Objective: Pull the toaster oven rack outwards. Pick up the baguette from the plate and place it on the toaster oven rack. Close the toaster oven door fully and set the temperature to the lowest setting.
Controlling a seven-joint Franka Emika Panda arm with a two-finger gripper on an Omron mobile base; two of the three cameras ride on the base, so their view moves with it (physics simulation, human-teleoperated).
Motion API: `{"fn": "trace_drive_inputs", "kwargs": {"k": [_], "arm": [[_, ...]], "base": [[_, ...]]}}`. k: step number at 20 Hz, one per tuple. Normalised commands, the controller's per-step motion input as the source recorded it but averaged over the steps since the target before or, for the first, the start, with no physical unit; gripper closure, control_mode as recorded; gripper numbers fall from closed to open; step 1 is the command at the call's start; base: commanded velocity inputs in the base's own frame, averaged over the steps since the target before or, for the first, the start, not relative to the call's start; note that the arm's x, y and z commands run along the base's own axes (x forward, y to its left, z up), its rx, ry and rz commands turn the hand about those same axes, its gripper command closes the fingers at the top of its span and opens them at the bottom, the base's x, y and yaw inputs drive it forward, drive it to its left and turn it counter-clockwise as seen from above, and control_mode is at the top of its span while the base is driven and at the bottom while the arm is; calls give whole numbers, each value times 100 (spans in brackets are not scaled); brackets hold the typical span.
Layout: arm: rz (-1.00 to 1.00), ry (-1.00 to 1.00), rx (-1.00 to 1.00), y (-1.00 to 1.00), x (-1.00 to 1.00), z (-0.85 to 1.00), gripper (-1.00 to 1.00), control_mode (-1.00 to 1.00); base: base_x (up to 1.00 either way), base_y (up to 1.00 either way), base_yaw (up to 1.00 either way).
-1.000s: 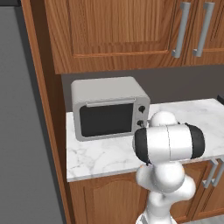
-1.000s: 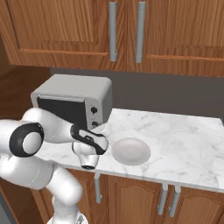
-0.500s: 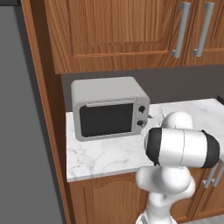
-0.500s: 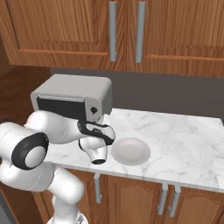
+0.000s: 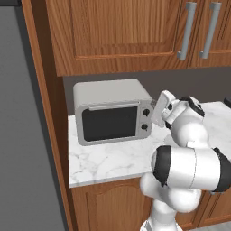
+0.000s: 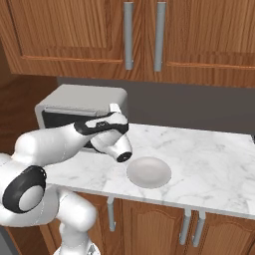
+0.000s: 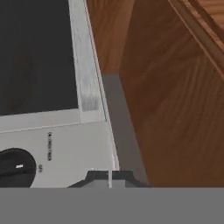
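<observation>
Here, light-grey toaster oven (image 5: 113,111), dark-glass toaster oven door (image 5: 109,123) closed, claw (image 7: 110,176) pinched together, empty, beside its knobs.

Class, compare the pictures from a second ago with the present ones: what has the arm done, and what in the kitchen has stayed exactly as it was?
The end effector has swung up from low over the counter beside the plate to the toaster oven's right front panel, and its jaws have shut on nothing. Nothing was taken hold of or let go. The toaster oven door stays closed, and the plate lies bare where it was.
</observation>
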Motion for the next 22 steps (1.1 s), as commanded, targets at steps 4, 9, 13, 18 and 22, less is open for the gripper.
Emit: {"fn": "trace_drive_inputs", "kwargs": {"k": [4, 9, 13, 18, 22], "arm": [[0, -39, -70, 20, -26, -27, 100, -100], [0, -20, -54, 0, -65, -26, 100, -100], [-1, -7, -30, 4, -100, -32, 100, -100], [-2, -1, -5, 7, -82, -27, 100, -100], [1, 3, 1, 0, -18, -27, 100, -100]], "base": [[0, 0, 0], [0, 0, 0], [0, 0, 0], [0, 0, 0], [0, 0, 0]]}}
